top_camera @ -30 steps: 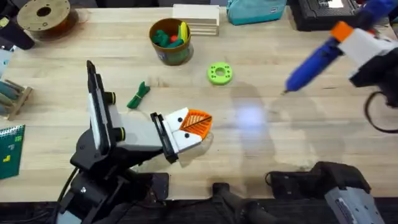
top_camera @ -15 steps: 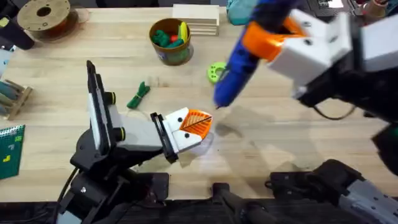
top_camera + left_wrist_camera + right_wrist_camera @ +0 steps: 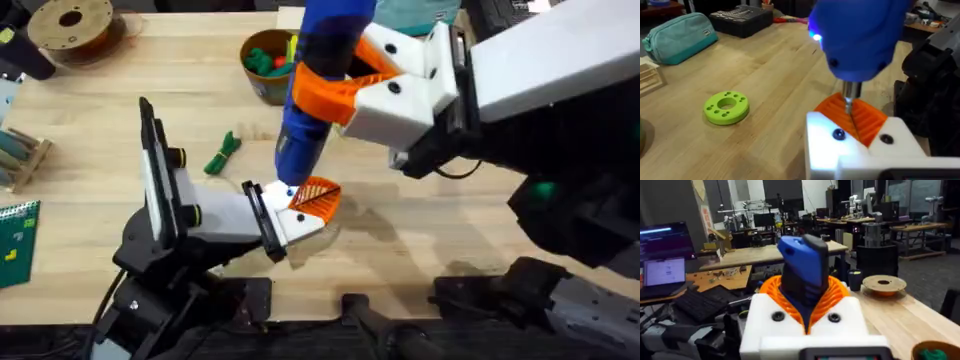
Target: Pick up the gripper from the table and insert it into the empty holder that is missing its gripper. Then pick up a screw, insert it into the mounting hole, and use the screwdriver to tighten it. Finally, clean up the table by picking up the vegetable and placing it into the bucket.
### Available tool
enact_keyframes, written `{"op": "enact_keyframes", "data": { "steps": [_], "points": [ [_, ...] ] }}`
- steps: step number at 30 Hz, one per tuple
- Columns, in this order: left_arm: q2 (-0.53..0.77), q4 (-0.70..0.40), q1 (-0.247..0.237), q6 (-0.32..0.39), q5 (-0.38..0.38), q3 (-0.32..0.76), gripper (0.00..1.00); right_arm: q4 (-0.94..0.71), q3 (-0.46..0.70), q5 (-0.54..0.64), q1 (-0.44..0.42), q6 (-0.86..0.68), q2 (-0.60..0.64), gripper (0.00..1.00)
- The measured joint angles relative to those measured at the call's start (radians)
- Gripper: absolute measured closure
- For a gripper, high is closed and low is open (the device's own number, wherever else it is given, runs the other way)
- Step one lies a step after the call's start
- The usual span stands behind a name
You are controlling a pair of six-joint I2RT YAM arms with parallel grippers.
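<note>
Since 1 second ago the right hand point(image 3: 345, 85) has swung in from the far right, carrying the screwdriver point(image 3: 315, 90) over the left hand point(image 3: 305, 205). Left to right: the vegetable point(image 3: 224, 152) lies loose on the bench point(image 3: 500, 215); the left hand's fingers, whose gap I cannot judge, wear the orange gripper point(image 3: 857, 117); the screwdriver's tip is held above those fingers. Beyond stands the bucket point(image 3: 268, 65). The right hand's orange pads are clamped on the screwdriver. Risk: an off-axis tip could slip off the screw.
</note>
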Motion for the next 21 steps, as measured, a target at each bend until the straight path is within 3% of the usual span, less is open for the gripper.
{"op": "enact_keyframes", "data": {
  "steps": [21],
  "points": [
    [0.0, 0.0, 0.0, 0.0, 0.0, 0.0, 0.996, -0.041, 0.0, -0.002, 0.0, 0.0, 0.023, 0.971]
  ]
}}
